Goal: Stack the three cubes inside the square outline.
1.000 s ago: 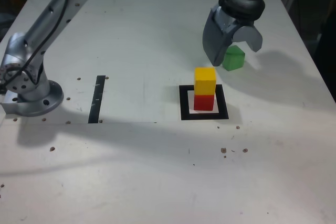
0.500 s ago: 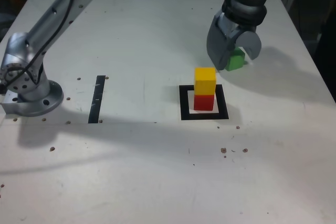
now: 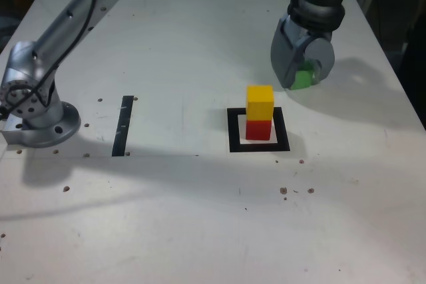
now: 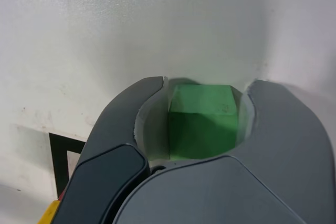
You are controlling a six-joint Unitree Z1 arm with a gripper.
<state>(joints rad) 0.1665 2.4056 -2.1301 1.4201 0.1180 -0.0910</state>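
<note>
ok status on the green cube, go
Gripper down around green cube, fingers closed on it. Yellow cube on red cube in square outline. Nothing in the way.

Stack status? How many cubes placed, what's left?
Two of three placed: the yellow cube sits on the red cube inside the square outline. In hand: the gripper is down around the green cube on the table, fingers closed on it. Left: lift it and set it on yellow.
</note>
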